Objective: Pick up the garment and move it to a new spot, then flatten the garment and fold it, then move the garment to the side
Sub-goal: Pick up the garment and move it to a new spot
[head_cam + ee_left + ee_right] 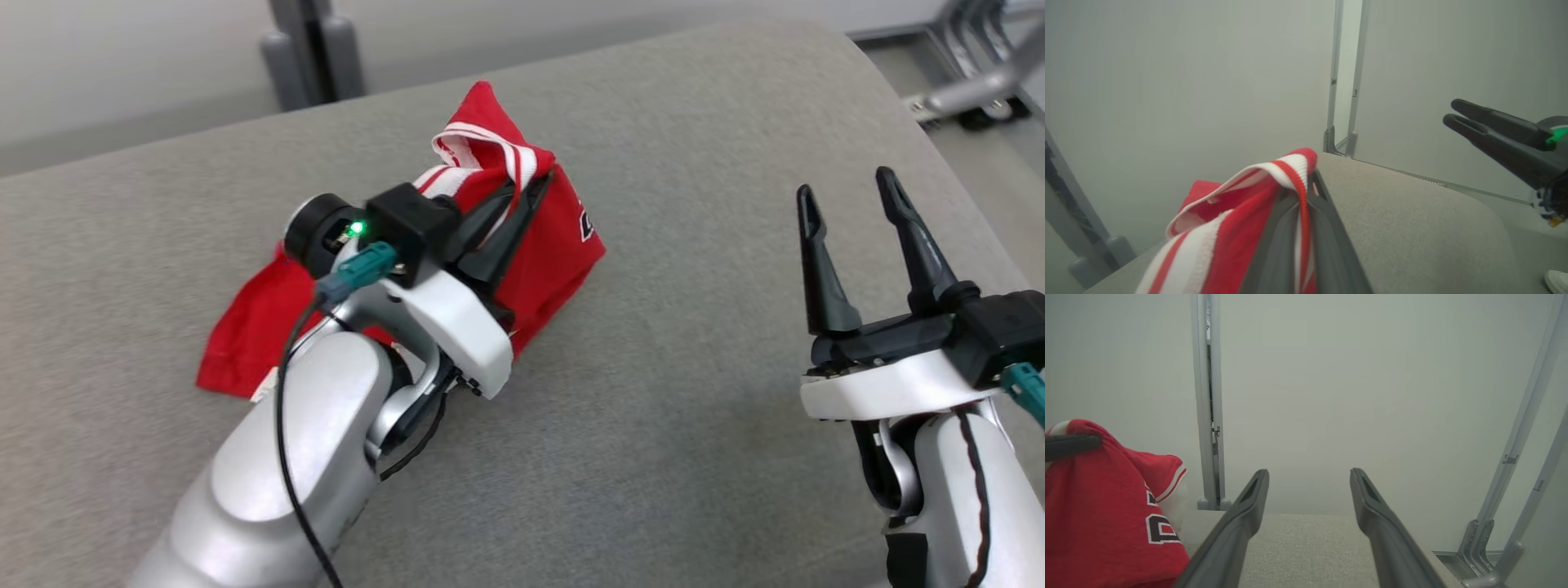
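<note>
Left fingers (490, 237) clamp the 1 red garment (559, 253); the 2 right fingers (819, 269) stand apart.

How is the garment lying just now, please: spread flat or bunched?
Bunched. The left gripper is shut on the garment at its striped trim, holding a peak up; one corner trails on the surface.

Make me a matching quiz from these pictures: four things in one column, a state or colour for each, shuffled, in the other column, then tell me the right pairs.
Column one
1. left gripper
2. right gripper
3. red jersey
4. padded surface

Column two
A. grey, lying under everything
B. open, nothing between its fingers
C. shut on white-striped trim
D. bunched up, pinched at its top edge

Pairs: 1-C, 2-B, 3-D, 4-A
</note>
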Robot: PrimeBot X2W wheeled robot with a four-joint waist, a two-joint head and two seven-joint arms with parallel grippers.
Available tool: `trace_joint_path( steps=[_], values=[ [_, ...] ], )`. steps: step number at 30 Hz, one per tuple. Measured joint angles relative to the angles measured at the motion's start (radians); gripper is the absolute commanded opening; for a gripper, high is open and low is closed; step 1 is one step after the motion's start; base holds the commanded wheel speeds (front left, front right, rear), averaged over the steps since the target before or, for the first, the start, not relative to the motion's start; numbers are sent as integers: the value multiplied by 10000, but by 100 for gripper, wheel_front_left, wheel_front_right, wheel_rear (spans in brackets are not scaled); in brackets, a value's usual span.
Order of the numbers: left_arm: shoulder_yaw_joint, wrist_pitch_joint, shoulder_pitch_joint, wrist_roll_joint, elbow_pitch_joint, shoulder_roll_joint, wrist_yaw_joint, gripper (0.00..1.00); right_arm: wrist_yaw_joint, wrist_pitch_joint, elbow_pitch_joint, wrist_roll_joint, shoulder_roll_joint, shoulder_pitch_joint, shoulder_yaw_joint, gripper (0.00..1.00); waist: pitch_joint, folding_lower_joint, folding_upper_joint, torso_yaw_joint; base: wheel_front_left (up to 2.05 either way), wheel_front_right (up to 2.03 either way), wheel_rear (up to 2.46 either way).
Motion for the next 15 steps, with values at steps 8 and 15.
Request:
trace_joint_path(
  steps=[8,15],
  values=[
    [-803,-706,-537,640,2132,-727,2,43,0,-48,259,489,8,-134,-364,100,854,0,0,-1170,0,0,0],
    [-1009,-1528,-823,671,3473,-1076,67,100,0,-48,245,604,4,-148,-506,100,1159,0,0,-1487,0,0,0]
  ],
)
